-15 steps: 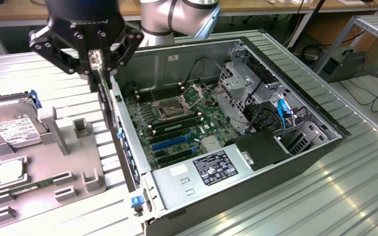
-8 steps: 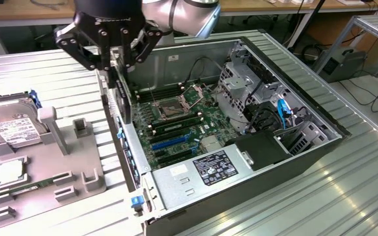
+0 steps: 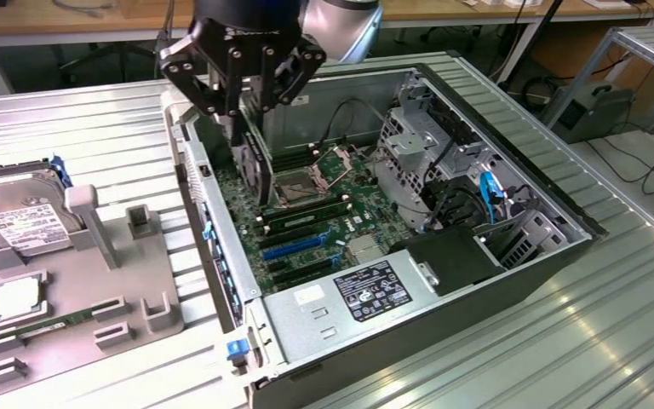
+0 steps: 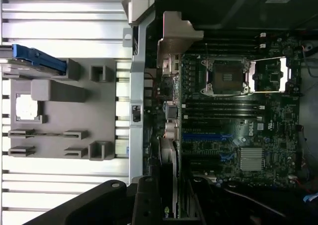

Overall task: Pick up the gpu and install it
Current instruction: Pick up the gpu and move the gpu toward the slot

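Across the middle of the exterior view, a ribbed metal table [image 3: 599, 341] carries an open computer case [image 3: 475, 328] lying on its side, and I am looking straight into it. Toward the exterior view's left sits a grey moulded fixture [image 3: 100, 281], just beside the case.

Inside the case the green motherboard [image 3: 344, 213] covers the floor. A silver power supply [image 3: 350, 298] with a black label fills the lower end of the case in the frame. A silver drive cage [image 3: 418, 141] stands at the upper right of the case.

On the fixture, at the left edge of the frame, rests a hard drive [image 3: 14, 217] with a white label. Below it lie a square processor chip [image 3: 17, 298] and a slim green memory stick [image 3: 54, 322].

At the top centre of the frame the gripper [image 3: 239, 115] hangs over the case's left wall. Its fingers are closed narrow on the upper edge of the gpu [image 3: 253, 166]. The card hangs upright and edge-down inside the case, just beside the open processor socket [image 3: 302, 189]. I cannot tell whether its lower edge touches the board. The blue slot [image 3: 295, 247] lies further down the board, apart from the card.

In the wrist view I see a finned heat sink [image 4: 251, 159] near that blue slot.
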`<state>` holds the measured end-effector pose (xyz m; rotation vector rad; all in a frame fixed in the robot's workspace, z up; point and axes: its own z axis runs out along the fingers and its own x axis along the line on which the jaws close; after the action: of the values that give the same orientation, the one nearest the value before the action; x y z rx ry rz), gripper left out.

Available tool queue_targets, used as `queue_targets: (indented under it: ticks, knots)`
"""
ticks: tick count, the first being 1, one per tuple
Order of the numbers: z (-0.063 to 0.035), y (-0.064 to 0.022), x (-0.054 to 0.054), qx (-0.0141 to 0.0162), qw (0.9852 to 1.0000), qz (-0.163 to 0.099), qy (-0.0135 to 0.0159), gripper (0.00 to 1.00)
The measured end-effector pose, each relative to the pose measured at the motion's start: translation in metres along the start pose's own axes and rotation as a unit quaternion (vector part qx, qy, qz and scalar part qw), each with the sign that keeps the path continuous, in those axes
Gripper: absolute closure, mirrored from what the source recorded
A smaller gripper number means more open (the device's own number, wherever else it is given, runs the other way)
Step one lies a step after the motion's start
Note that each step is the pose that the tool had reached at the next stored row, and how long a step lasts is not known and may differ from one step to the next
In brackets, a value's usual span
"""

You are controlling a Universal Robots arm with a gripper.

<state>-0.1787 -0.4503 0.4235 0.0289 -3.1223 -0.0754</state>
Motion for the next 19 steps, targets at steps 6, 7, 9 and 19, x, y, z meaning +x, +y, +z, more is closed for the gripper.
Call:
queue_targets:
  ticks: [6, 7, 9, 19]
  knots:
    - [0.0088, -0.0009, -0.028, -0.0001, 1.0000, 0.000, 0.0014, 0.74]
    - [0.0112, -0.0012, -0.034, -0.0001, 1.0000, 0.000, 0.0015, 0.74]
    - [0.0160, -0.0017, -0.047, -0.0001, 1.0000, 0.000, 0.0017, 0.74]
    - [0.0349, -0.0062, -0.102, -0.0001, 1.0000, 0.000, 0.0033, 0.74]
